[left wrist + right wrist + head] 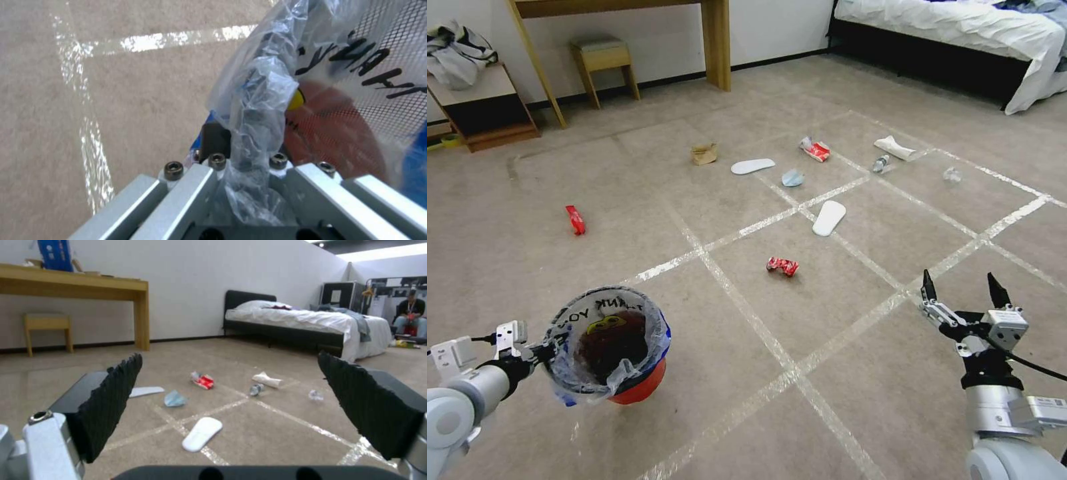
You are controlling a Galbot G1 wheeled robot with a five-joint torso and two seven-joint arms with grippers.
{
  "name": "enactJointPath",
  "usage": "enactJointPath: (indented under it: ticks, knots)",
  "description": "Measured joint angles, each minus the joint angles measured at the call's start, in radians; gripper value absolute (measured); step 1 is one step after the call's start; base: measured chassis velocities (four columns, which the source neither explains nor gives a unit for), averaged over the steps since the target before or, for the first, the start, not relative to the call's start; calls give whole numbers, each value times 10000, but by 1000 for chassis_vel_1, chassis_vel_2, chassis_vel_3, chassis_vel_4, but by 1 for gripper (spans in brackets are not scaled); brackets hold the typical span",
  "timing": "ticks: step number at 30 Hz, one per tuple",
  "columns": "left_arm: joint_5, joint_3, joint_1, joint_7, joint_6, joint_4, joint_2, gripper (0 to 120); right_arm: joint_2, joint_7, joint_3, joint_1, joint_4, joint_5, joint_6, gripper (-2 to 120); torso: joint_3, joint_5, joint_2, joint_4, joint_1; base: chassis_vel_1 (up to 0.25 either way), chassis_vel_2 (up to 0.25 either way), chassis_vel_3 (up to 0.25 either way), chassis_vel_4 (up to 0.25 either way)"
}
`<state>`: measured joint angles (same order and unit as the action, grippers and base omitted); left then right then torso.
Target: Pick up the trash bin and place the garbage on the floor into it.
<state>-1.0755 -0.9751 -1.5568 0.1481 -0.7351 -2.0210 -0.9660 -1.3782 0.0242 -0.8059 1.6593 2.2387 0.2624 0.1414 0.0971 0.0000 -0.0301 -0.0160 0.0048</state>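
Aloft, trash bin [627,360] between left jaws

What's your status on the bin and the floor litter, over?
Left gripper shut on trash bin rim, bin lifted. Right gripper open, empty, hovering over carpet. Nearest litter: crushed red can, white slipper. Nothing blocking.

L end effector [537,350] clamped, R [964,293] agape

"THANK YO" can be made out in black letters on the bin liner [602,308]; the rest is cut off.
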Motion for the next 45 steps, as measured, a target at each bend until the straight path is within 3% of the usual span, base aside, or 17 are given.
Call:
enactJointPath:
  ticks: [36, 45]
  knots:
    - [-5, -27, 34, 40, -3, 52, -42, 1, 154, 26, 94, -195, -131, 76, -142, 100, 1, 2, 1, 0, 1, -200, 208, 208, -205]
    - [49, -27, -71, 14, -3, 46, -51, 1, 88, -154, 118, -188, -126, -18, 157, 100, 0, 0, 0, 0, 1, -94, 108, 101, -88]
